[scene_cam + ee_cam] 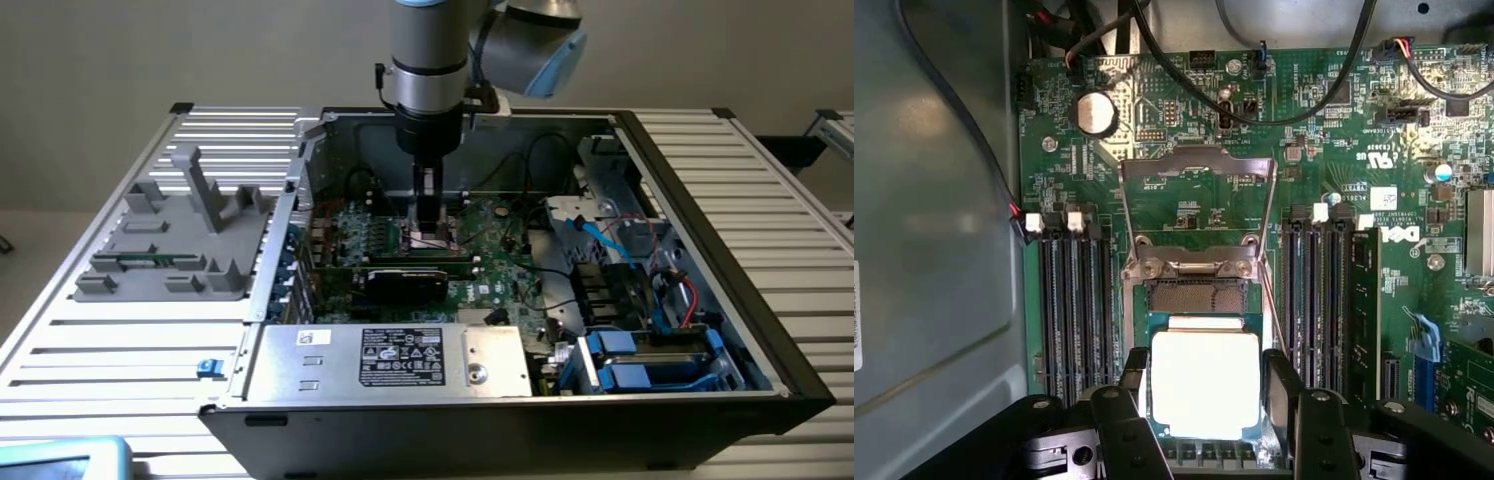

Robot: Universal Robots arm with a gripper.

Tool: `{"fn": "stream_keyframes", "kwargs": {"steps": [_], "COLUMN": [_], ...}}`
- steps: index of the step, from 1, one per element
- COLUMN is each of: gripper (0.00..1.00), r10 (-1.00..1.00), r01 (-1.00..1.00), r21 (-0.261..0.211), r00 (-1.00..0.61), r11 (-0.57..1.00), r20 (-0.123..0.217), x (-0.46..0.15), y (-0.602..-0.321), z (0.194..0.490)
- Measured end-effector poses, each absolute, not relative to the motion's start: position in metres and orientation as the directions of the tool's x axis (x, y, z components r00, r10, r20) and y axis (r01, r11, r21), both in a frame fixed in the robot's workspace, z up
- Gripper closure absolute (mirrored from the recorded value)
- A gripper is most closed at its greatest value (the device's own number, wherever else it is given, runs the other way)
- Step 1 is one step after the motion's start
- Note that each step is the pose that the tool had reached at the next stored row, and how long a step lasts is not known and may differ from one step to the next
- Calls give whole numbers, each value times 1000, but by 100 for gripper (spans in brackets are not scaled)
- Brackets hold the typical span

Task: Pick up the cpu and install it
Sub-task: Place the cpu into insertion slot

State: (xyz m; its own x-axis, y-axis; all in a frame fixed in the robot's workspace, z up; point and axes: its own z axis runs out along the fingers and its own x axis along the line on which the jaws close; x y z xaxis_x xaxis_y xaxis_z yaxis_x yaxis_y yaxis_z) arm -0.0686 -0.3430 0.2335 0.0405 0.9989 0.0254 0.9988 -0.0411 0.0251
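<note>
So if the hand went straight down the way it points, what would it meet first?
Most likely the open CPU socket on the motherboard: the hand points down at it with the cpu in its grip. The gap between them is unclear.

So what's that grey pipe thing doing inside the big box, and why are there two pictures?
That grey pipe is a robot arm. The big box is a computer case with its side off, lying on a slatted table. One picture is taken by a camera standing off to the side. The other comes from a camera riding on the arm's wrist, looking down at the green circuit board. At the arm's end is its tool, with two black fingers. They grip a shiny square chip, the cpu, by its sides, just over its socket, whose metal frame is flipped open.
</note>
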Motion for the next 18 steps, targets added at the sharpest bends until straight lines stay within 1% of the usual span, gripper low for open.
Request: {"fn": "stream_keyframes", "kwargs": {"steps": [6, 18], "gripper": [45, 45], "r10": [999, 999], "r01": [999, 999], "r21": [25, 25], "r00": [41, 31], "r11": [-41, -31], "r20": [25, 23], "x": [-68, -68], "y": [-343, -340], "z": [224, 222]}}
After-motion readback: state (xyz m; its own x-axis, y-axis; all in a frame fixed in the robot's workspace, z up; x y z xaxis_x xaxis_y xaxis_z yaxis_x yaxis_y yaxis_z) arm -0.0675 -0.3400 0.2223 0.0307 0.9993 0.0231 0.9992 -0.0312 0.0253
